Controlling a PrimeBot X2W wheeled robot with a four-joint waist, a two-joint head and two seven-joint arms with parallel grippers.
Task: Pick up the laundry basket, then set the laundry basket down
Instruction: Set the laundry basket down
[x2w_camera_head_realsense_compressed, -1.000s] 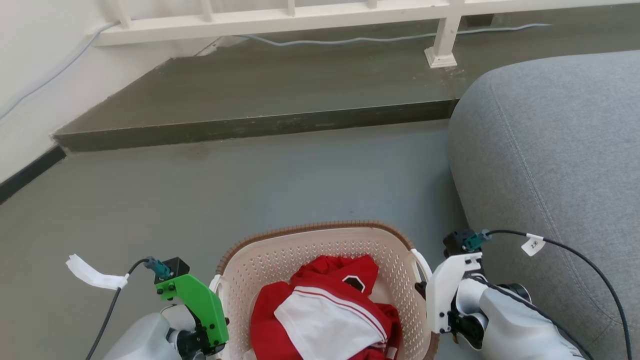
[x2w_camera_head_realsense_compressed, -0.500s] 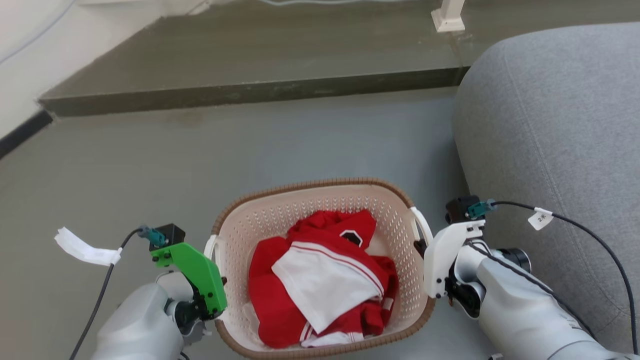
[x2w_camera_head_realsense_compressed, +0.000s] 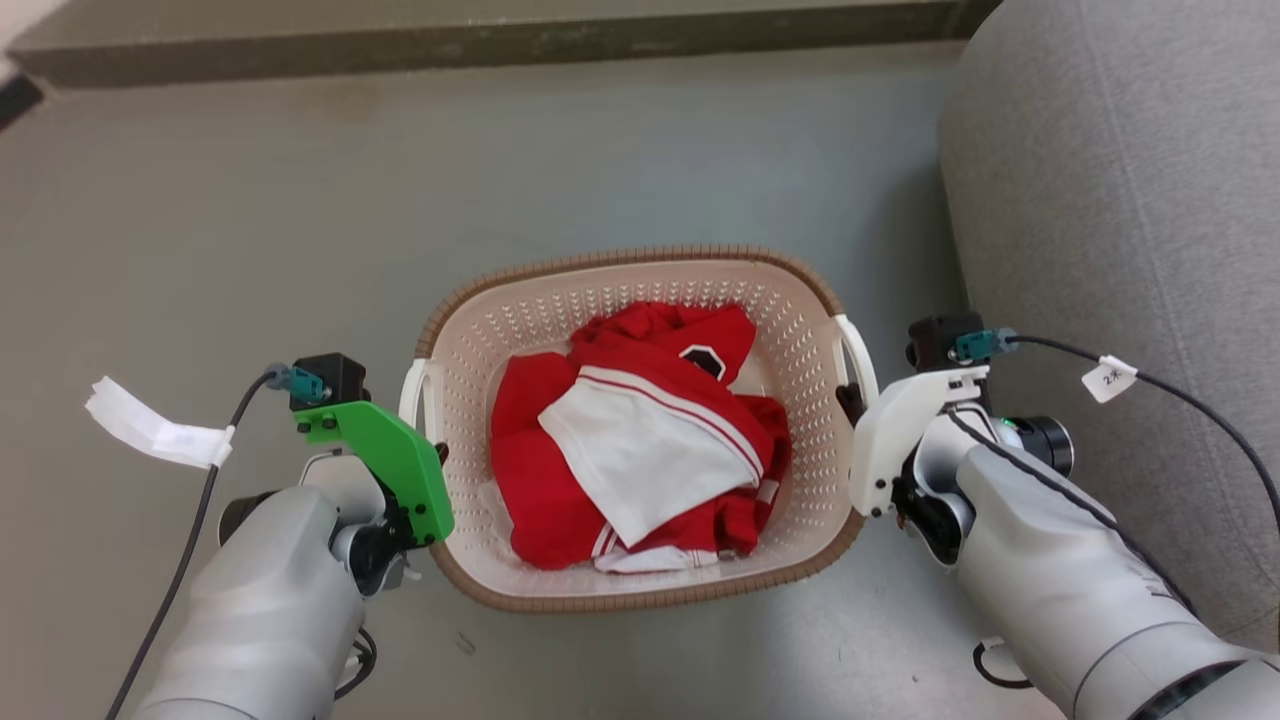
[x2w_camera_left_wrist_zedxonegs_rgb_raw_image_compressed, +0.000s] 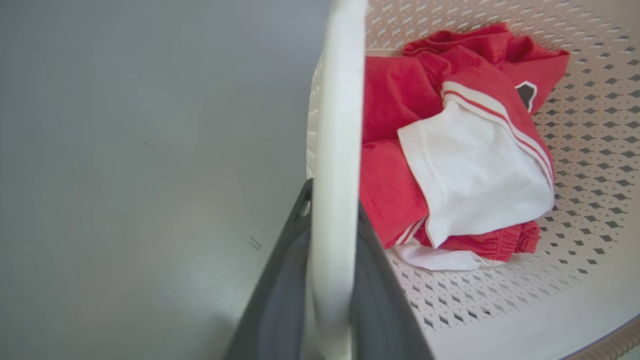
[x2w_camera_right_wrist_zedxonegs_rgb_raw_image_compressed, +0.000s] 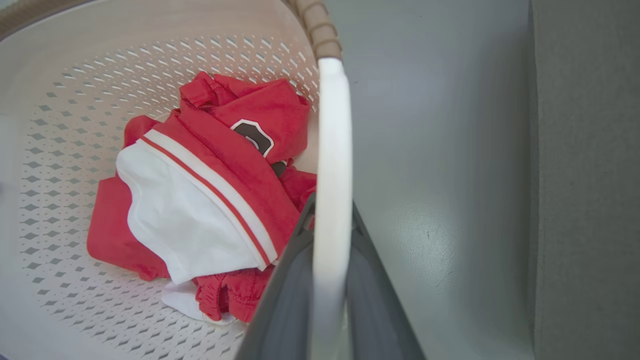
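— Left hand (x2w_camera_head_realsense_compressed: 435, 458), head view: we log it clenched on the laundry basket (x2w_camera_head_realsense_compressed: 640, 258) at the left handle (x2w_camera_head_realsense_compressed: 410, 385), under a green bracket (x2w_camera_head_realsense_compressed: 385, 450). Do we enter the other likewise?

— We do. Right hand (x2w_camera_head_realsense_compressed: 852, 405): closed on the right handle (x2w_camera_head_realsense_compressed: 862, 350), beside a white bracket (x2w_camera_head_realsense_compressed: 900, 430). Laundry basket: between both hands, over the grey floor (x2w_camera_head_realsense_compressed: 250, 200), near the grey sofa (x2w_camera_head_realsense_compressed: 1120, 200) on its right. Whether it rests on the floor or hangs clear, we cannot tell. Contents: one red and white garment (x2w_camera_head_realsense_compressed: 640, 440), crumpled.

— Left wrist view?

— Left hand (x2w_camera_left_wrist_zedxonegs_rgb_raw_image_compressed: 332, 200): two dark fingers (x2w_camera_left_wrist_zedxonegs_rgb_raw_image_compressed: 280, 300), one on each side of the left handle (x2w_camera_left_wrist_zedxonegs_rgb_raw_image_compressed: 340, 100), pressed against it. Perforated wall of the laundry basket (x2w_camera_left_wrist_zedxonegs_rgb_raw_image_compressed: 590, 75) beyond, garment (x2w_camera_left_wrist_zedxonegs_rgb_raw_image_compressed: 460, 150) lying on the bottom, floor (x2w_camera_left_wrist_zedxonegs_rgb_raw_image_compressed: 125, 150) on the outer side.

— Right wrist view?

— Right hand (x2w_camera_right_wrist_zedxonegs_rgb_raw_image_compressed: 330, 207): same entry, fingers (x2w_camera_right_wrist_zedxonegs_rgb_raw_image_compressed: 280, 310) gripping the right handle (x2w_camera_right_wrist_zedxonegs_rgb_raw_image_compressed: 332, 150) from both sides. We note the brown woven rim (x2w_camera_right_wrist_zedxonegs_rgb_raw_image_compressed: 320, 30) meeting the handle's far end, the garment (x2w_camera_right_wrist_zedxonegs_rgb_raw_image_compressed: 200, 200) inside, the floor (x2w_camera_right_wrist_zedxonegs_rgb_raw_image_compressed: 440, 150) and the sofa (x2w_camera_right_wrist_zedxonegs_rgb_raw_image_compressed: 590, 175) outside.
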